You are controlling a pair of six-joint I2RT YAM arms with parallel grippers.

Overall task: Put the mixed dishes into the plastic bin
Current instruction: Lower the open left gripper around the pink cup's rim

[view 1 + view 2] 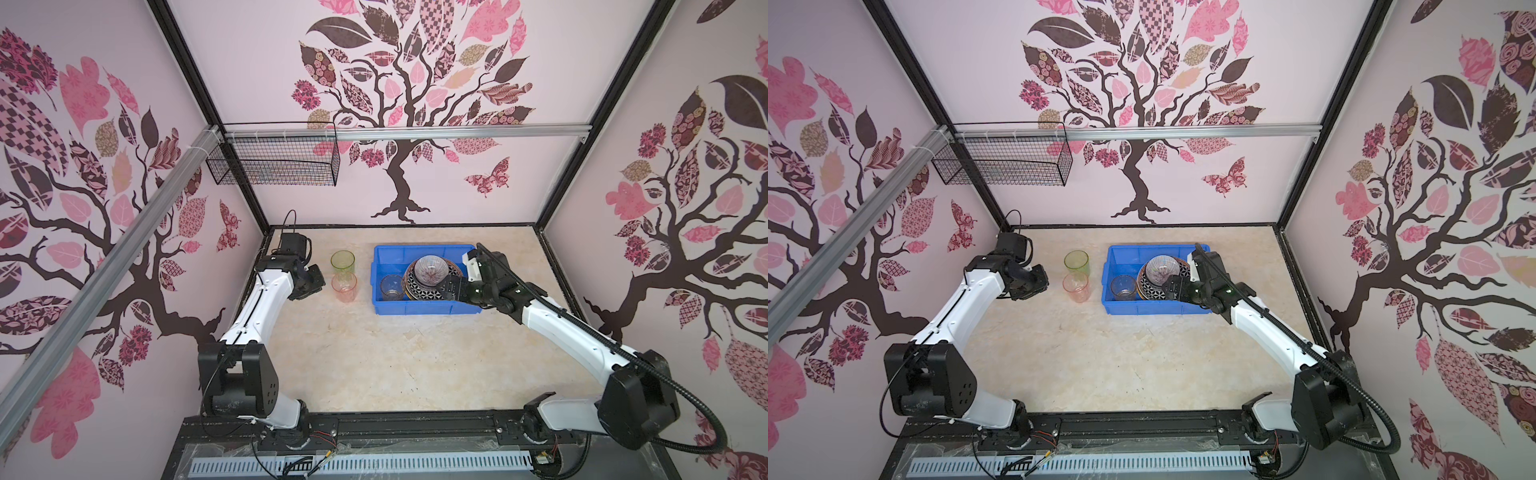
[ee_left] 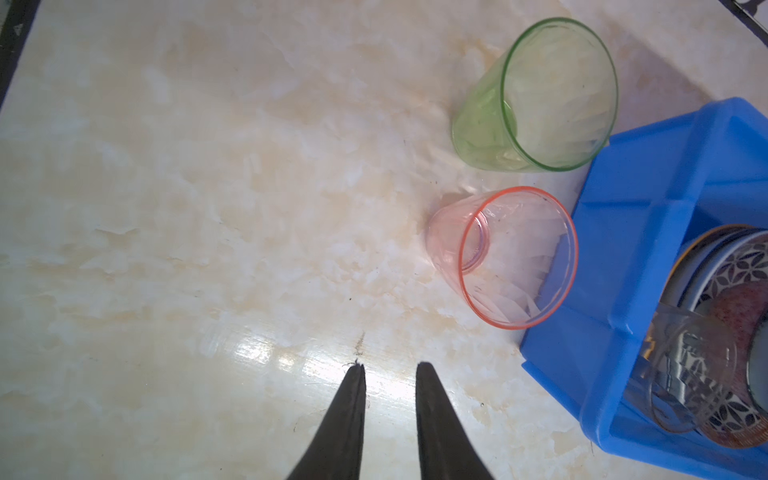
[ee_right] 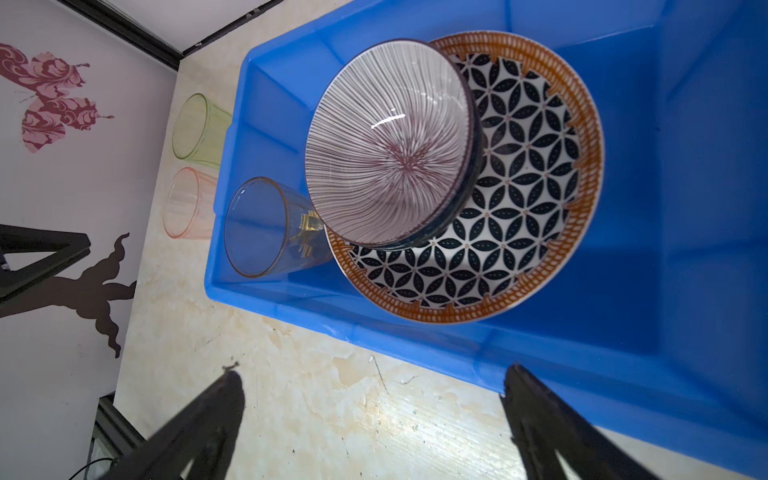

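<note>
Nearest the front edge: an open stretch of beige marbled surface (image 1: pixel 395 365).

Next out, right side: right tool (image 3: pixel 374 370), fingers spread wide and gripping nothing. Poised at the near wall of the plastic bin (image 3: pixel 374 332), one finger over the surface, the other over the bin's rim.

Plastic bin: bright blue, rectangular, lipped rim, resting on the surface right of centre in both top views.

Contents, near to far:
- Clear tumbler (image 3: pixel 257 226), mouth up, in the near left corner.
- Just beside it, a round plate (image 3: pixel 519 232) with a black-and-white petal lattice and an orange rim. Contact between the two not determinable.
- Further rims visible beneath that plate in the left wrist view, number not determinable.
- Seated in the plate, toward its far side: bowl (image 3: pixel 390 145) with fine radial stripes, mouth up.

Outside the bin, to its left:
- Pink tumbler (image 2: pixel 519 257), upright on the surface, close beside the bin's left wall.
- Beyond it, green tumbler (image 2: pixel 552 95), also upright on the surface and separated from the pink one by a small gap in the left wrist view.

Level with the pink tumbler, further left and apart from it: left tool (image 2: pixel 391 368), fingers narrowly parted, nothing between them, pointed down at bare surface.

Farthest: black wire basket (image 1: pixel 274 160), hung from the metal rail (image 1: pixel 457 132) at the far left corner, well above the surface. Contents not determinable.
</note>
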